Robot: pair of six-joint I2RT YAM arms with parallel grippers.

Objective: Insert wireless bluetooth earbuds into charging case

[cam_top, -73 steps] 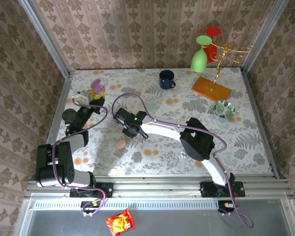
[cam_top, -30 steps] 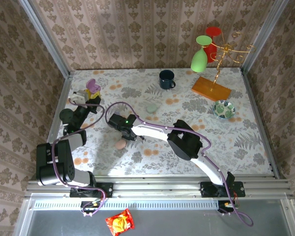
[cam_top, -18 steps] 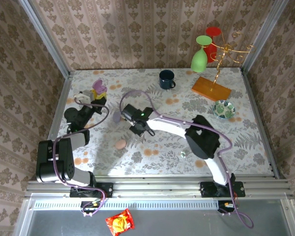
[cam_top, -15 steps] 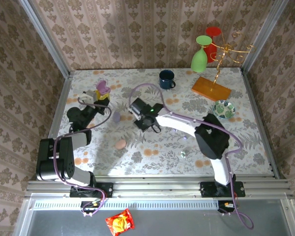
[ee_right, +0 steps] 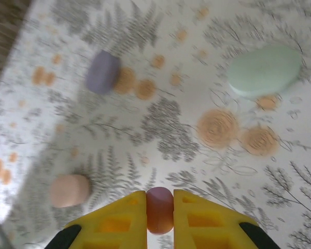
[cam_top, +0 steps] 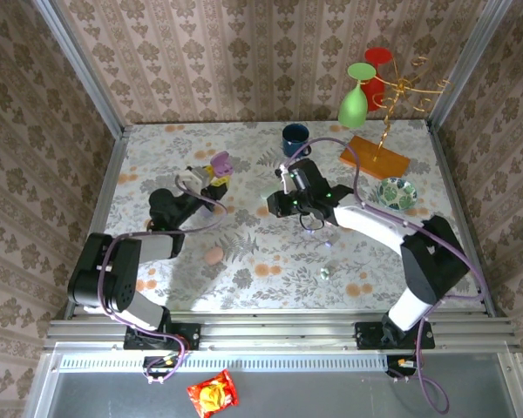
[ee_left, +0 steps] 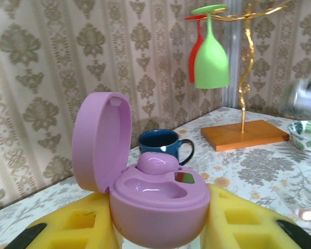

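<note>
My left gripper (ee_left: 158,212) is shut on the base of a purple charging case (ee_left: 160,199). The case stands upright with its lid (ee_left: 101,140) open, and one purple earbud (ee_left: 158,162) sits in the far socket; the near socket is bare. From above, the case (cam_top: 220,164) is held left of the table's centre. My right gripper (ee_right: 159,201) is shut on a small pinkish-purple earbud (ee_right: 159,210), held above the cloth. Seen from above, this gripper (cam_top: 281,205) hangs just right of the case.
Pastel pebbles lie below the right gripper: purple (ee_right: 102,71), green (ee_right: 264,70), pink (ee_right: 68,190). A blue mug (cam_top: 295,139), a patterned bowl (cam_top: 397,192) and a gold rack on an orange base (cam_top: 373,155) with green (cam_top: 353,104) and red glasses stand at the back. A tiny bead (cam_top: 323,273) lies near the front.
The right arm has moved a little rightward near the table's centre and now has the earbud in its fingers. The left gripper has carried the open case rightward toward it.
</note>
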